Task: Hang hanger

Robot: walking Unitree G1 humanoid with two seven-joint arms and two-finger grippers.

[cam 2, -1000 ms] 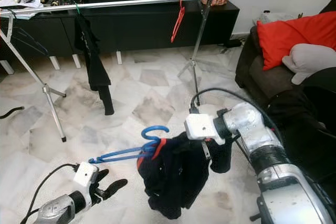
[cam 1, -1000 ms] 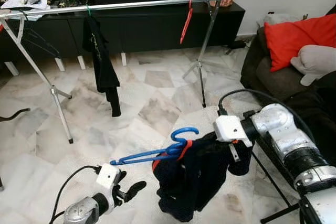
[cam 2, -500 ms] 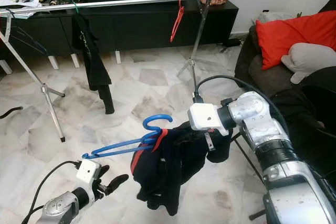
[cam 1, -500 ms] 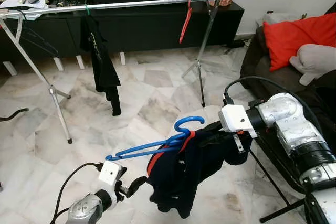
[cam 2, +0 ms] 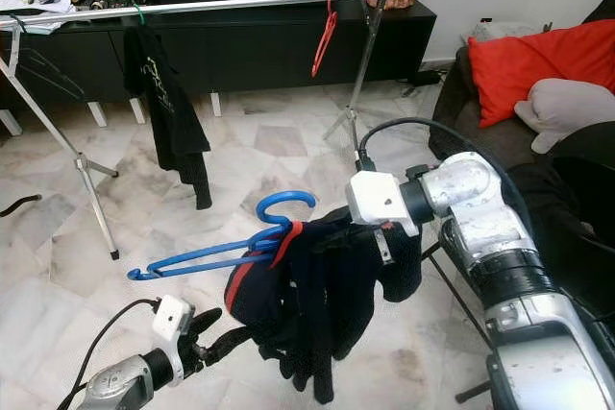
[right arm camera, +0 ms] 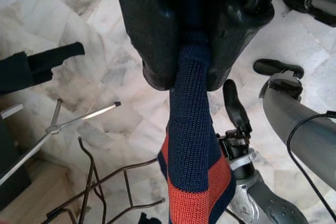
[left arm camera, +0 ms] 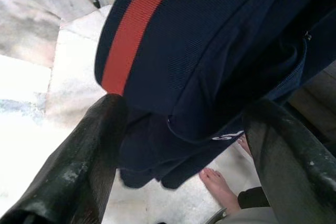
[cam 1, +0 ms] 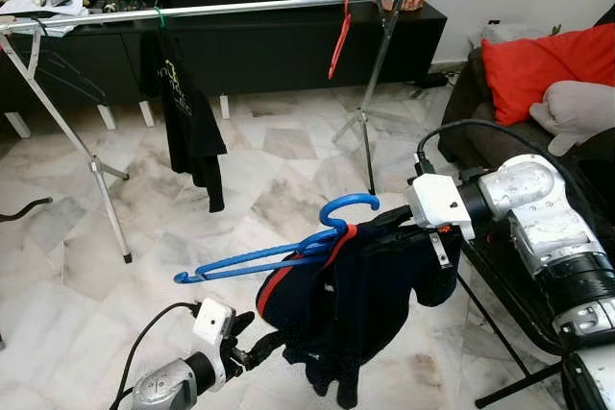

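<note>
A blue hanger [cam 1: 259, 258] carries a navy garment with a red stripe [cam 1: 360, 300] and hangs in the air over the marble floor. My right gripper [right arm camera: 190, 72] is shut on the garment's ribbed navy edge just beside the hanger's hook [cam 1: 348, 204]. Low down, my left gripper [cam 1: 258, 348] is open, with its fingers [left arm camera: 100, 145] spread on either side of the garment's lower folds. The silver clothes rail [cam 1: 240, 8] runs across the far side of the room, well beyond the hanger.
A black shirt [cam 1: 187, 112] and a red hanger [cam 1: 338, 37] hang on the rail. Its splayed legs [cam 1: 108, 194] stand on the floor before a black TV cabinet [cam 1: 288, 45]. A dark sofa with a red cushion [cam 1: 548, 64] is on the right. A person's bare foot [left arm camera: 220, 188] is near the garment.
The right gripper has raised the hanger and garment a little, and the hanger's free end has swung left. The left gripper has moved right, up to the garment's left side.
</note>
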